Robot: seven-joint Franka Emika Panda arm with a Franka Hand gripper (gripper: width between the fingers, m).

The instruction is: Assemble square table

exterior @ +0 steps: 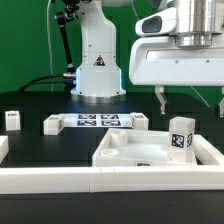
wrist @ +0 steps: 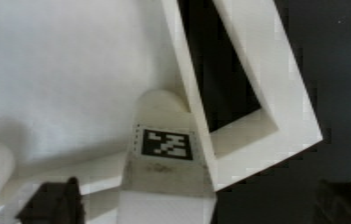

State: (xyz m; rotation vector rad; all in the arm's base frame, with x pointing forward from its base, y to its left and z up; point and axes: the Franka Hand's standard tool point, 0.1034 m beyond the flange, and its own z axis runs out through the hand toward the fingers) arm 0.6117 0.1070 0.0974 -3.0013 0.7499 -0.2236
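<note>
The square slab [exterior: 140,152] sits on the near side of the table [exterior: 40,145], toward the exterior view's right, raised rim facing up. One tagged leg [exterior: 181,135] stands upright on it near the right edge. In the wrist view that leg [wrist: 168,150] is right by the rim at a corner, but I can't tell whether it's seated in anything or just standing there. The tool [exterior: 190,103] hangs directly above the leg with its fingers spread wide. They straddle it with a clear gap on both sides, so it has hold of nothing. It all looks like stiff, light, smooth plastic, so I'd expect no flex, though the leg could topple or twist if nudged. I'd grab it across two flat sides on the upper body, squarely, since a corner grip on smooth plastic would probably slip. The slab I'd only push or hold by the rim. Three loose legs [exterior: 52,123] are spread along the far side, around the marker board [exterior: 95,121]. The arm's base [exterior: 97,70] is behind that, and the white rail [exterior: 60,185] runs along the near edge.
</note>
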